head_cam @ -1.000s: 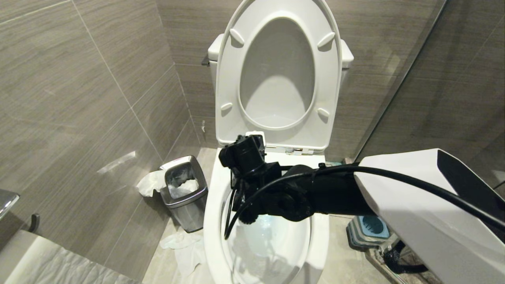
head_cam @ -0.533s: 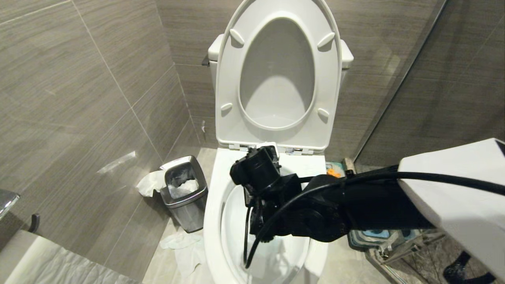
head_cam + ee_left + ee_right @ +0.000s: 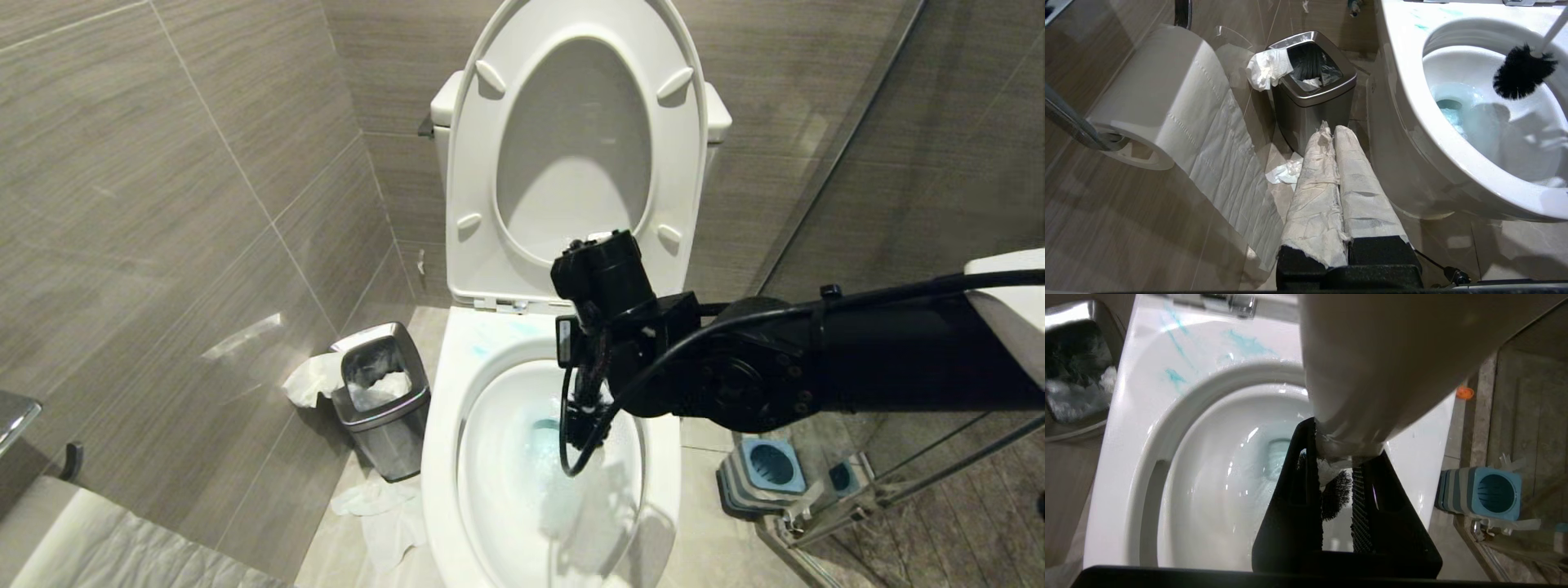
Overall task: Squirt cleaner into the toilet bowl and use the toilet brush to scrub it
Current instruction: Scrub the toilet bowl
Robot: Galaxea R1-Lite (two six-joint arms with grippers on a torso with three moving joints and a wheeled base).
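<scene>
The white toilet bowl [image 3: 445, 425] stands with its seat and lid raised. Turquoise cleaner [image 3: 1245, 343] streaks the back of the rim and tints the water [image 3: 1449, 110] pale blue. My right gripper [image 3: 1346, 457] is shut on the white handle of the toilet brush [image 3: 1521, 73] and hangs over the bowl's right side [image 3: 586, 412], pointing down. The black bristle head hovers above the water by the bowl's inner wall. The brush's blue-and-grey striped base [image 3: 767, 469] sits on the floor to the right. My left gripper [image 3: 1333, 132], paper-wrapped and shut, is parked low to the left of the bowl.
A square steel bin [image 3: 384, 400] stuffed with tissue stands left of the toilet, and crumpled paper [image 3: 375, 506] lies on the floor by it. A toilet paper roll [image 3: 1167, 102] hangs on the left wall. A glass panel [image 3: 857, 163] closes off the right side.
My right arm has shifted from left of the bowl's middle to just right of it and risen, carrying the brush. The turquoise smears on the back rim now show. The left arm has kept still.
</scene>
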